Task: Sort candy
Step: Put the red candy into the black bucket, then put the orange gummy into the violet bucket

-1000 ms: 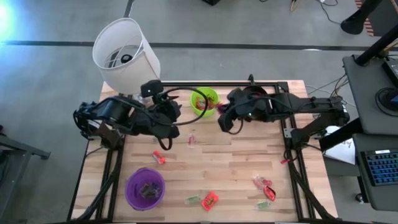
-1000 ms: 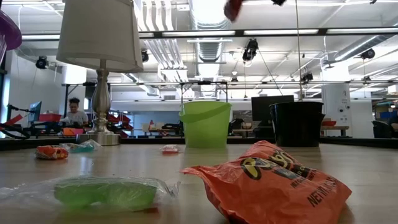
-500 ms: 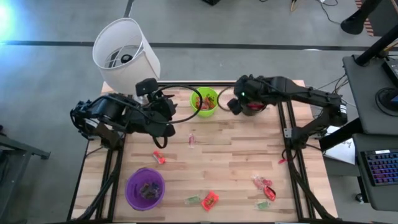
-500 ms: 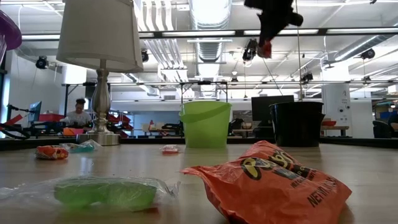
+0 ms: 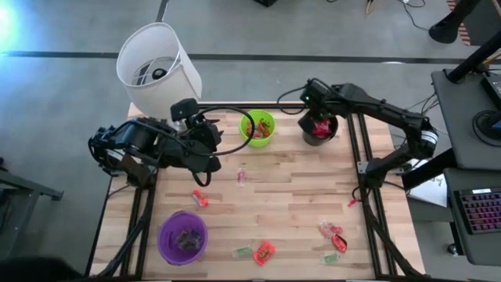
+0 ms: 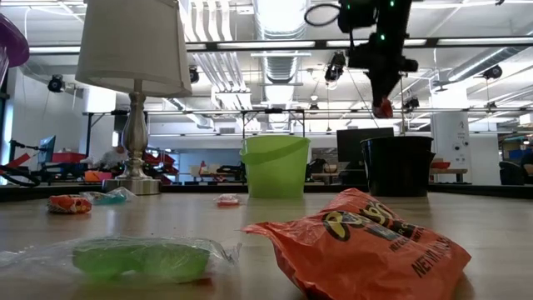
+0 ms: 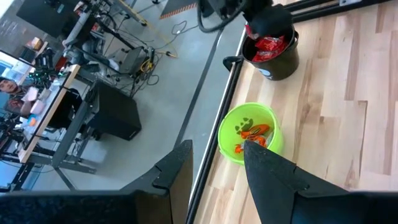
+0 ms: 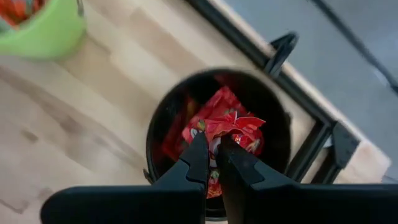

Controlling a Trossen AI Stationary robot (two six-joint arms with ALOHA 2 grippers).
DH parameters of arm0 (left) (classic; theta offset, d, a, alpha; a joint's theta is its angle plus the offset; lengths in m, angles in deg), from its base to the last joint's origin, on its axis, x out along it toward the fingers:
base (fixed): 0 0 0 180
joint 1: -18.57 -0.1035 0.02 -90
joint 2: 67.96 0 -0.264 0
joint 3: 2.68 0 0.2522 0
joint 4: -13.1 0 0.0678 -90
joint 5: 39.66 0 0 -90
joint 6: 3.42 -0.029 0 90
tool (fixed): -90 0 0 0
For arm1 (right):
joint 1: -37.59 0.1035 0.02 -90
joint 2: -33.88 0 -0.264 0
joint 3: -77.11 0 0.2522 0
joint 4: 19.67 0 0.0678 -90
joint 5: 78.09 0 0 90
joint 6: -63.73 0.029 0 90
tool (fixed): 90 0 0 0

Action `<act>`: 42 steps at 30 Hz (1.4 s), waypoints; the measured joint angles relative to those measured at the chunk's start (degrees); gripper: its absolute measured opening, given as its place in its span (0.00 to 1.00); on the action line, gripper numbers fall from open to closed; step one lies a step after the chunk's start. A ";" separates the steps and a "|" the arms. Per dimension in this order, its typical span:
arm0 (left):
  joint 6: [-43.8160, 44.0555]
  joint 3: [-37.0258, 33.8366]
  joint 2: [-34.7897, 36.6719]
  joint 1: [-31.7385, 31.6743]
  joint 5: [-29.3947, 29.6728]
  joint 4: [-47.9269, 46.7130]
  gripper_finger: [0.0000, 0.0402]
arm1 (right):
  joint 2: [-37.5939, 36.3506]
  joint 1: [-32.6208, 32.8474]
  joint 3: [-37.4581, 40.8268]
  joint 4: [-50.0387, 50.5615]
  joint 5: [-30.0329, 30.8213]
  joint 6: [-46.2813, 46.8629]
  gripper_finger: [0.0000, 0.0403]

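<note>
Right claw (image 8: 211,163) poised directly over the black cup (image 5: 319,130) at the far edge of the bench (image 5: 297,200), fingers pinched tight on a red candy wrapper (image 8: 225,127). From the low view the piece hangs just above the cup's rim, not yet inside. The cup already holds a heap of red wrappers.

Step in hand, as I judge it: the drop. Red goes to black. Next move calls for parting my fingers while centred over the mouth so the wrapper falls clear of the rim (crinkly film may cling to a finger, so a clean release matters), then lifting away without clipping the cup wall.

Left claw (image 7: 217,168) waits over the left side of the bench, near the green cup (image 5: 257,128), fingers apart and nothing between them. The green cup carries orange and red pieces.

Still loose on the bench:
- a small pale candy (image 5: 243,175) near the middle
- a red one (image 5: 200,198) left of centre
- a green sweet (image 5: 243,251) and an orange packet (image 5: 264,251) at the near edge
- a red and green cluster (image 5: 333,235) near the right corner

The purple cup (image 5: 183,237) sits near left with dark pieces in it. A lamp (image 5: 159,66) stands at the far left corner
</note>
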 joint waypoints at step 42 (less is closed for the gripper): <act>-0.06 -0.02 0.00 -1.29 -10.99 0.00 0.32 | -1.49 -3.69 1.90 17.53 -12.78 2.82 0.40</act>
